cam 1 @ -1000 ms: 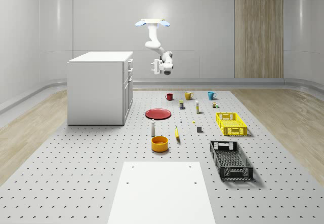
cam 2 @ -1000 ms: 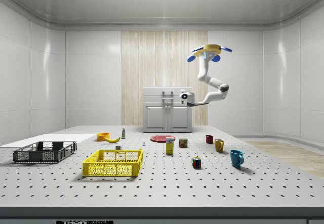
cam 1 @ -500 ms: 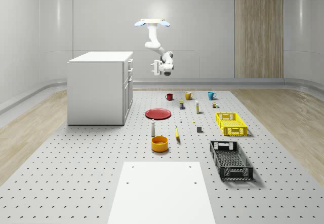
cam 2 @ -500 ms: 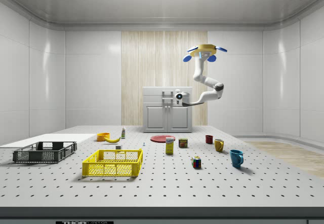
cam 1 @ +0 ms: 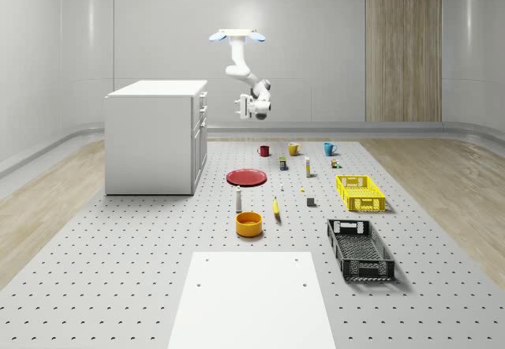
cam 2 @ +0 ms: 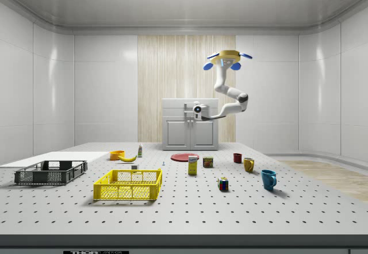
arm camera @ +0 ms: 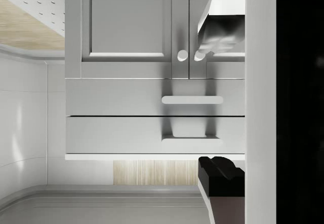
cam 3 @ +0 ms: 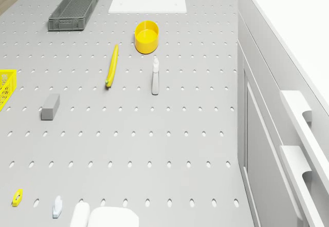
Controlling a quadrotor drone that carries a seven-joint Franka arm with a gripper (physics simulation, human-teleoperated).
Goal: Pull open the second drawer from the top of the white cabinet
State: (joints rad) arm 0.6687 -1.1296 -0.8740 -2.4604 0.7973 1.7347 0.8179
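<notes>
Since a second ago, drone [cam 2: 227, 60] and arm have slid toward the side view's left, closing on the cabinet [cam 1: 158, 137]. From that view's left to right: cabinet face, then the jaws [cam 2: 190, 112] just in front of its upper drawers, then the drone hovering above and behind them, off the table [cam 1: 118, 270]. The second drawer [arm camera: 154, 98] sits flush ahead of the jaws, its handle [arm camera: 192, 100] untouched. Whether the jaws are spread or clenched cannot be told. Nothing is pulled yet: reaching, gripping the handle and drawing it out all remain.
</notes>
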